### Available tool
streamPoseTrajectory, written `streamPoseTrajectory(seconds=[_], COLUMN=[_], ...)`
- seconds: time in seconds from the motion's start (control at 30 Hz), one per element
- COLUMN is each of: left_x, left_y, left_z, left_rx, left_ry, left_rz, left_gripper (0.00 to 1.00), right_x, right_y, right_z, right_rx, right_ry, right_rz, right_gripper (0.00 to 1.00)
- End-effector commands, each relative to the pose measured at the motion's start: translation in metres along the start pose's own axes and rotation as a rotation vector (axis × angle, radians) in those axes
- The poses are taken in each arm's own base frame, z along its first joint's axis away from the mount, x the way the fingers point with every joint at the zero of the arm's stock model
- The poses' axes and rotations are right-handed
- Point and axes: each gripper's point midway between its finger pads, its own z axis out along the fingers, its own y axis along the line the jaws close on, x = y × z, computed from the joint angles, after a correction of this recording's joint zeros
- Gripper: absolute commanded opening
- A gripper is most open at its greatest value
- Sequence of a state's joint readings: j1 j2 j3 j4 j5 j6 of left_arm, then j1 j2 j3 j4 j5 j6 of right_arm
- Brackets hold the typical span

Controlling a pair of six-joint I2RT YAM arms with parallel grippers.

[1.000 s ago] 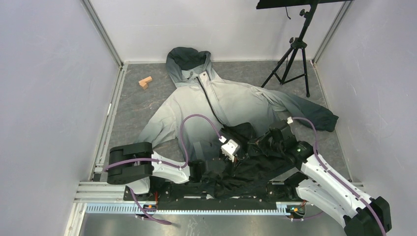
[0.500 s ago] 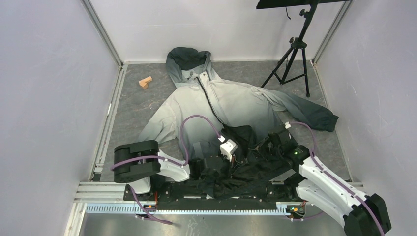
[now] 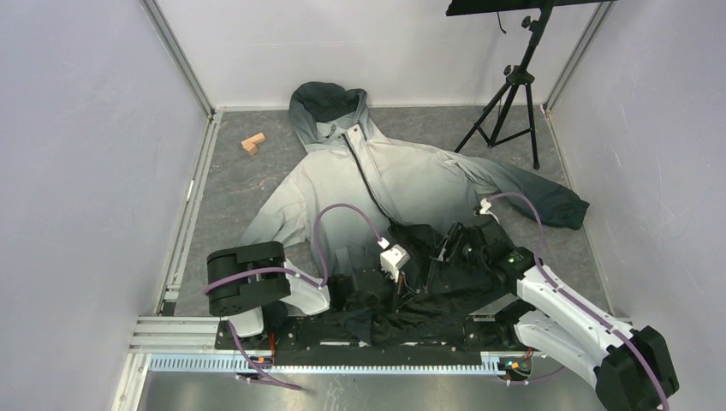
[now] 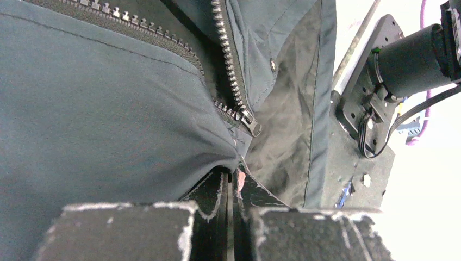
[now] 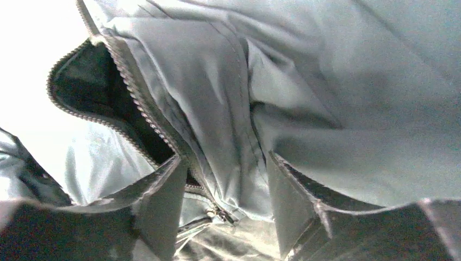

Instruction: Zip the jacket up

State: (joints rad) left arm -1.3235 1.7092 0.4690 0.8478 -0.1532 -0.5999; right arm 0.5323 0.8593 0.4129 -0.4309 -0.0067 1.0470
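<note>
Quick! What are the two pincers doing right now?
Left pincer: closed, pinching the jacket fabric.
Right pincer: open, straddling a fold of the jacket.

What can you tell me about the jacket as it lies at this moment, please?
The jacket is a thin, smooth-looking hooded shell, pale grey darkening to charcoal at hem and cuffs. It lies front-up on the grey table, its dark hood far from the arms and its dark hem bunched between them. The left gripper pinches fabric just below the zipper slider, above which the teeth part. The right gripper straddles a fold, open.
</note>
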Motion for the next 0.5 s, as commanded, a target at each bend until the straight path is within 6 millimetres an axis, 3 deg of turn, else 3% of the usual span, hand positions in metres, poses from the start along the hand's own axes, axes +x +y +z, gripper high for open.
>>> streamPoseTrajectory(seconds=[0.0,0.1,0.23,0.47], left_x=[0.011,0.013,0.014,0.014], left_y=[-0.003,-0.003,-0.004,-0.005], left_z=[-0.003,-0.005,-0.005,-0.007], left_rx=[0.033,0.042,0.05,0.059], left_ry=[0.037,0.041,0.039,0.039], left_rz=[-0.047,-0.049,-0.051,-0.05], left_gripper=[0.02,0.02,0.02,0.02], right_x=[-0.04,-0.032,-0.004,0.031], right_y=[0.02,0.007,-0.004,0.017], right_z=[-0.014,-0.022,-0.031,-0.055], right_rx=[-0.046,-0.018,-0.069,-0.29], right_ry=[-0.129,-0.064,0.064,0.175], right_rz=[-0.346,-0.526,-0.638,-0.613], right_gripper=[0.73,0.82,0.83,0.8])
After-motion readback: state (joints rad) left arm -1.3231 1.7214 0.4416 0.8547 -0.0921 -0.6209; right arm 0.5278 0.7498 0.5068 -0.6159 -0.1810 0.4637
